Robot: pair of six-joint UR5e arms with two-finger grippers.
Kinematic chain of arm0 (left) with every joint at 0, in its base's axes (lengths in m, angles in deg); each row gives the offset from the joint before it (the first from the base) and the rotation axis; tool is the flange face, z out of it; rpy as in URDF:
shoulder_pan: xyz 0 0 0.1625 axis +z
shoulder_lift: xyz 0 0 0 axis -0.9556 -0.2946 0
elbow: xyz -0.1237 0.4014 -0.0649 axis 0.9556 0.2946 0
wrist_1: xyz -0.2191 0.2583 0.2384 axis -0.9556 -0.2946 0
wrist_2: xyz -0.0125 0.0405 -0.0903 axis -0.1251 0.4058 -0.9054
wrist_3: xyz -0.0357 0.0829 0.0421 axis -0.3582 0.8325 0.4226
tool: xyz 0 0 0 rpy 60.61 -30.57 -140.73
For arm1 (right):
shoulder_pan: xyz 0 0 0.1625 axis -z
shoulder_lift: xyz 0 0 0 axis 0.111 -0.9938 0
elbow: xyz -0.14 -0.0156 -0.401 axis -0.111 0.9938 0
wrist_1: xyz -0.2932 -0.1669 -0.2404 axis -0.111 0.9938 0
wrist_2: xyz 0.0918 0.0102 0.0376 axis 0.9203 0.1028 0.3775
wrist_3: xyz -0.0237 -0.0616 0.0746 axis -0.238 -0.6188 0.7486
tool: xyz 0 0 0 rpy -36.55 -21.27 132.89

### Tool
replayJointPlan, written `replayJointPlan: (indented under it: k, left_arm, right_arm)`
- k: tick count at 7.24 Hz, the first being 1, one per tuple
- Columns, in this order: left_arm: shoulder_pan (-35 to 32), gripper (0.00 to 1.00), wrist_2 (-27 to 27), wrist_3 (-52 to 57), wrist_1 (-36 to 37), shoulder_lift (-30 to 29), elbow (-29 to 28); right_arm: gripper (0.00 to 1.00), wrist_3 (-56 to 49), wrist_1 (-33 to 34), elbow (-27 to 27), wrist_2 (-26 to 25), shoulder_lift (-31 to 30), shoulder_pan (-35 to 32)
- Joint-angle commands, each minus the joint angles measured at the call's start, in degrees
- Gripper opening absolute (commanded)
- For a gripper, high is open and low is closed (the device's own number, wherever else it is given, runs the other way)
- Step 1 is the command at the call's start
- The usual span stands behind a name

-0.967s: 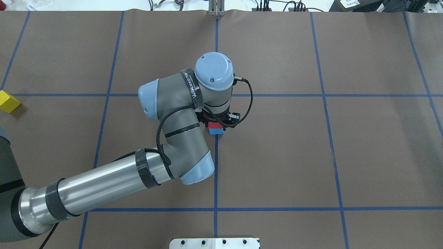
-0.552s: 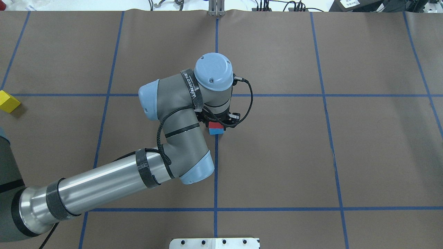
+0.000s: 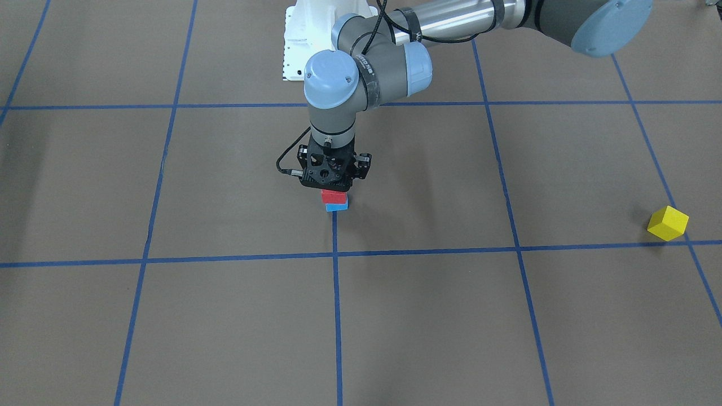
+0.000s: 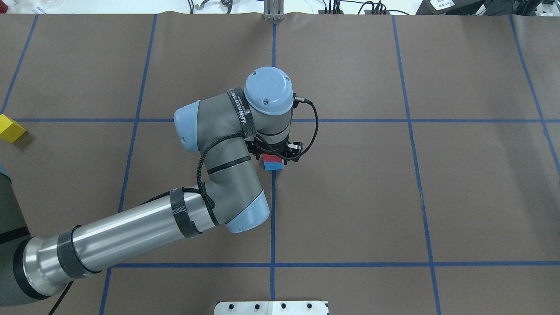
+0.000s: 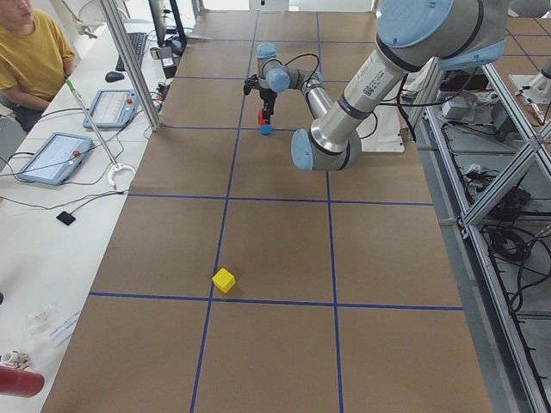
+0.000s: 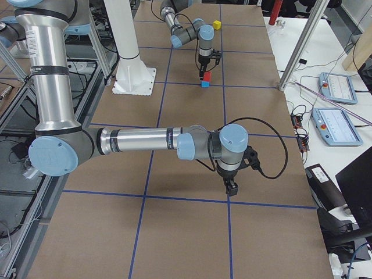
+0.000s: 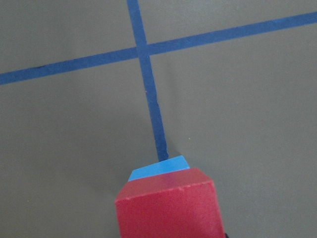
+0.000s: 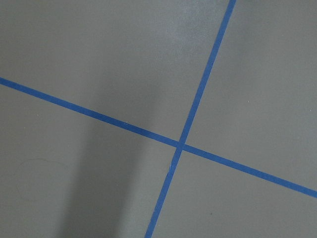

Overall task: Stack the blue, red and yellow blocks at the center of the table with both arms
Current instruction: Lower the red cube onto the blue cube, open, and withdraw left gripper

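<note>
Red cube [image 3: 333,197] sits on blue cube [image 3: 337,207] at counter [image 3: 507,316] centre!
A blue edge peeks out beneath. The left claw [image 3: 333,189] is right over red, grip hidden, cannot tell. The right claw [image 6: 231,188] hangs empty, off to the side, open or closed, cannot tell.

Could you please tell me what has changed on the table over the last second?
Very little that can be made out: the left gripper is over the stack, its grip hidden. The red block remains on the blue block at the centre, and the yellow block lies where it was. Whether the left gripper is holding or releasing the red block cannot be told.
</note>
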Motion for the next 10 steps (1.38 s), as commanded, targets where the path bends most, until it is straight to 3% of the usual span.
replayJointPlan:
  k: [1,3,5,8,10]
  left_arm:
    - [-0.94,0.99,-0.52,-0.34,0.77,0.3,3.28]
    - [-8.81,0.99,-8.83,2.45,3.49,6.24,11.96]
    - [-17.25,0.99,-12.9,16.72,3.5,19.58,21.56]
    - [-34.72,0.99,-20.36,46.83,2.8,35.59,22.92]
    - [-42.93,0.99,-22.67,64.35,2.1,42.11,17.58]
  right_arm:
    - [0.99,0.0,0.0,0.0,0.09,0.09,0.0]
    - [0.99,0.0,0.0,0.0,-0.09,0.17,0.17]
    - [0.99,0.26,0.0,0.7,-0.09,-0.18,0.0]
    - [0.99,12.09,-0.09,1.85,-0.96,-2.45,-1.23]
    - [1.0,12.13,-0.61,1.67,-2.99,-3.6,-1.23]
